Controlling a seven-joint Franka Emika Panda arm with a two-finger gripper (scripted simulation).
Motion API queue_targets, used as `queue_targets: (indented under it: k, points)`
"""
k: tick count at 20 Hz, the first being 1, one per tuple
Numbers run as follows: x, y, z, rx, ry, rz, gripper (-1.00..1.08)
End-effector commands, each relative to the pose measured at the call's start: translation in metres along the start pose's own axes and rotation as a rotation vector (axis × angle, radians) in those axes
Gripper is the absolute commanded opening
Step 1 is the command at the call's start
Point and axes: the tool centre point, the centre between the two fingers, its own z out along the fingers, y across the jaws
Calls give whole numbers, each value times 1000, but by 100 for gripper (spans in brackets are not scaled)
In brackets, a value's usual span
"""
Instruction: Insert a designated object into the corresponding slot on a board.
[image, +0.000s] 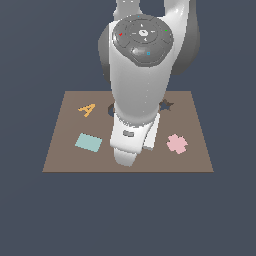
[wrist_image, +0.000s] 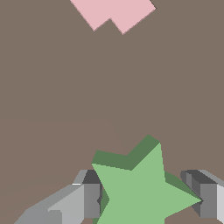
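Observation:
In the wrist view the light-green star (wrist_image: 140, 188) lies between my gripper's (wrist_image: 148, 199) two grey fingers. The left finger (wrist_image: 89, 199) touches the star's side and the right finger (wrist_image: 205, 199) touches one star point, so the gripper is shut on it, low over the brown board (wrist_image: 87, 96). In the exterior view the arm's hand (image: 131, 137) stands over the middle of the board (image: 65, 155) and hides the star and the fingers. The dark star-shaped slot (image: 166, 105) is at the board's far side, toward the exterior view's right, partly behind the arm.
A pink flower-like piece (image: 176, 143) lies on the exterior view's right of the hand, and also shows in the wrist view (wrist_image: 113, 13). A teal rectangle (image: 88, 142) and an orange letter A (image: 87, 109) lie on the left. A dark ring hole (image: 111, 110) is partly hidden.

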Motion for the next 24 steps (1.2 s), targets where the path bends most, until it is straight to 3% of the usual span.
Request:
queue_targets:
  k: [1,12,24]
  points:
    - [9,0,-1,0,0,-88,-100]
    - [59,-19,-2,-1,0,-602,-100]
    - [97,-70,-4,-2,1,-1214,-100]
